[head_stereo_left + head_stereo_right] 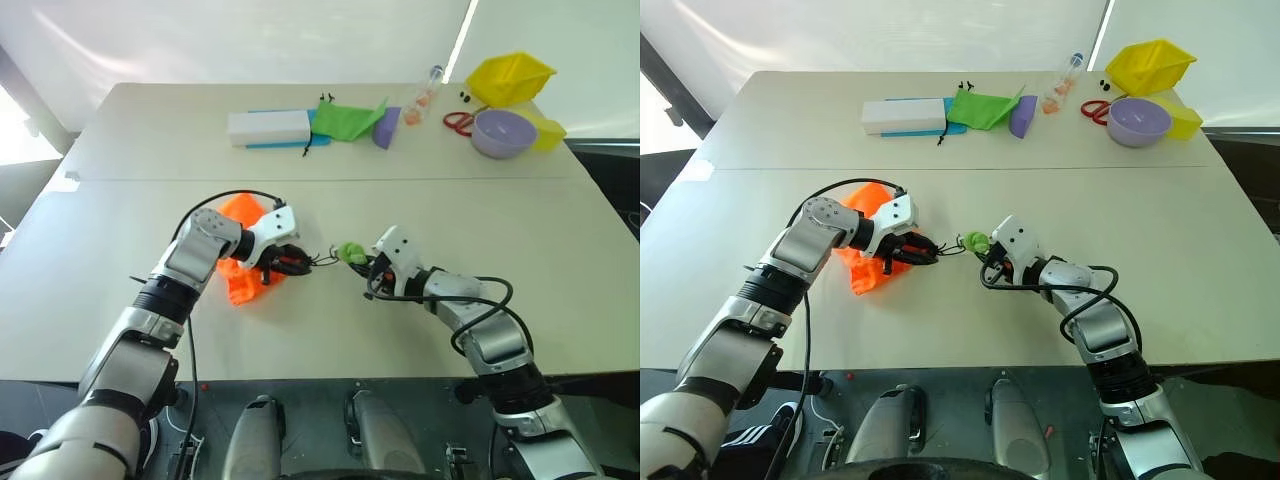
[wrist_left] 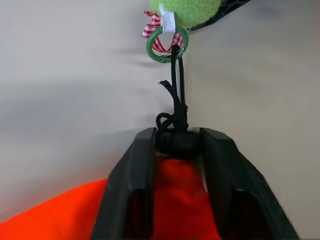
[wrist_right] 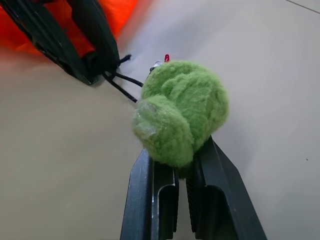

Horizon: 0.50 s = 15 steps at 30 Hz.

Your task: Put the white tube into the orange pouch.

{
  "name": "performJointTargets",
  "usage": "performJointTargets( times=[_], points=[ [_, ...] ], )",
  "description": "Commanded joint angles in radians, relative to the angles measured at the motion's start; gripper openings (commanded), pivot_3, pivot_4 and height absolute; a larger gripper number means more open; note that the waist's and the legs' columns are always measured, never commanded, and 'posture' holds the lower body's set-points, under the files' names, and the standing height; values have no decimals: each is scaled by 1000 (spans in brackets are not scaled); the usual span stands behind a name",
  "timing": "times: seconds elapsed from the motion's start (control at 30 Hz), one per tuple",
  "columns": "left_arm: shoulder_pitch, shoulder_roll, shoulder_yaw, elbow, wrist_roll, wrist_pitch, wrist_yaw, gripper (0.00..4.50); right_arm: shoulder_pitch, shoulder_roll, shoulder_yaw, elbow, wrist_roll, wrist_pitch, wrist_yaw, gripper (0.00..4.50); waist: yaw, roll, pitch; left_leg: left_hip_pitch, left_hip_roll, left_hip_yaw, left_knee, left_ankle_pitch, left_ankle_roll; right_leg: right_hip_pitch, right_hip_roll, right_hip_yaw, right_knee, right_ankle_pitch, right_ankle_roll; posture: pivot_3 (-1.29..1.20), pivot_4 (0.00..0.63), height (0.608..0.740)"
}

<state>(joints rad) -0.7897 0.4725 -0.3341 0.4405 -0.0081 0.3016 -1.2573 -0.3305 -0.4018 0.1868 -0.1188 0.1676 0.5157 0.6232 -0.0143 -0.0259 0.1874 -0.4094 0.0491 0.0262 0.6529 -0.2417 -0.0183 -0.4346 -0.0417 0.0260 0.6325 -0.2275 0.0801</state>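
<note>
Nearest, on the pale table [image 1: 560,270], the orange pouch [image 1: 238,272] lies crumpled at near left. Its dark cord [image 2: 176,95] runs right to a green ring [image 2: 167,44] and a fuzzy green ball [image 3: 182,110]. I cannot find the white tube. The left gripper [image 2: 176,145] has its fingers closed on the cord's knot at the pouch mouth, arm bent inward. The right gripper [image 3: 182,162] pinches the ball tightly, pointing left. Far off lie a white box [image 1: 268,127], green pouch [image 1: 347,121], purple bowl [image 1: 503,133] and yellow basket [image 1: 510,76].
</note>
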Motion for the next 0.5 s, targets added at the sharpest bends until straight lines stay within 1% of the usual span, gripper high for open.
performJointTargets(
  times=[0.03,0.3,0.5],
  points=[
    [-8,9,2,-14,-1,-2,-10,1442,-26,2,-10,-17,-1,-16,2,0,0,0,0,0,0,0,0,0,0,0,0,0,0,0,0,0,150,740],
    [2,20,-6,-30,1,14,-27,1442,-39,-4,-24,-7,-4,-20,0,0,-1,0,0,0,0,0,0,0,0,0,0,0,0,0,1,0,150,740],
    [-1,27,-9,-26,9,-5,-30,1442,-69,4,-78,24,13,-20,-25,0,-1,0,0,0,0,0,0,0,0,0,0,0,0,0,1,0,150,740]
  ],
)
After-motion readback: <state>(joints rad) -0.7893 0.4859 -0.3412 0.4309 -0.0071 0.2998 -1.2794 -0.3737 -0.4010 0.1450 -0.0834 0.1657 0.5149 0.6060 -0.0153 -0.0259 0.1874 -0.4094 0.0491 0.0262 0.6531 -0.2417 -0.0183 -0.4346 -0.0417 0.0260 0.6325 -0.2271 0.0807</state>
